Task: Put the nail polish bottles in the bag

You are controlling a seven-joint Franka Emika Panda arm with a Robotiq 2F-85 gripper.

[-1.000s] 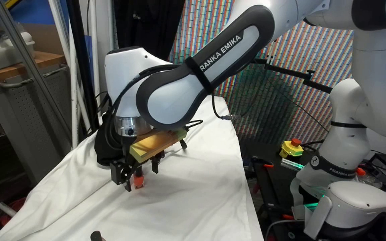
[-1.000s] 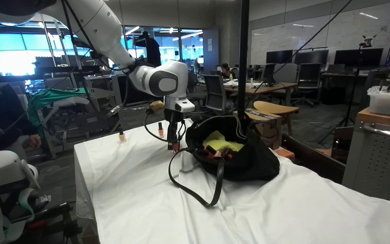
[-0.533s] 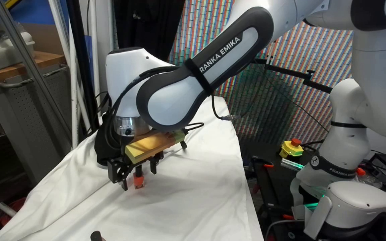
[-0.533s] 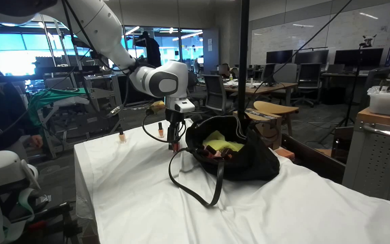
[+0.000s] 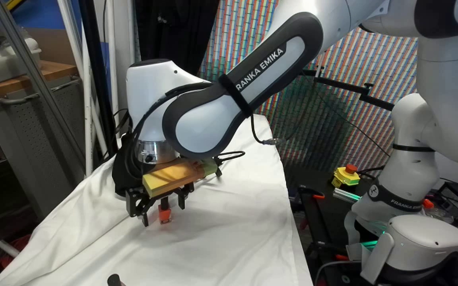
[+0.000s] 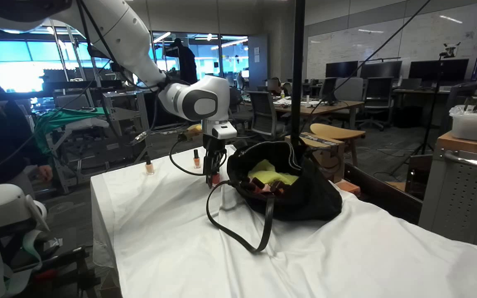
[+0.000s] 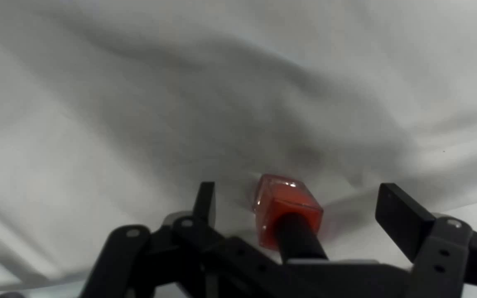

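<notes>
An orange-red nail polish bottle (image 7: 286, 196) with a black cap stands upright on the white cloth. My gripper (image 7: 303, 207) is open around it, a finger on each side and gaps to both. In an exterior view the same bottle (image 5: 165, 215) shows beneath the gripper (image 5: 163, 214). The black bag (image 6: 304, 203) slouches right beside the gripper, its yellow-green inside showing and several bottles (image 6: 276, 188) lying in it. Farther along the cloth stand a peach bottle (image 6: 149, 168) and an orange bottle (image 6: 196, 160). A black cap (image 5: 113, 279) pokes in at the lower frame edge.
The bag's looped handle (image 6: 259, 244) spreads over the wrinkled white cloth (image 6: 172, 248) in front of it. A yellow block (image 5: 169, 179) is mounted on the wrist, with cables hanging nearby. My arm's base stands off the table.
The gripper has turned a little about the bottle and sunk slightly, its near finger shifting left in an exterior view. Its fingers have stayed apart, and the bottle has not moved.
</notes>
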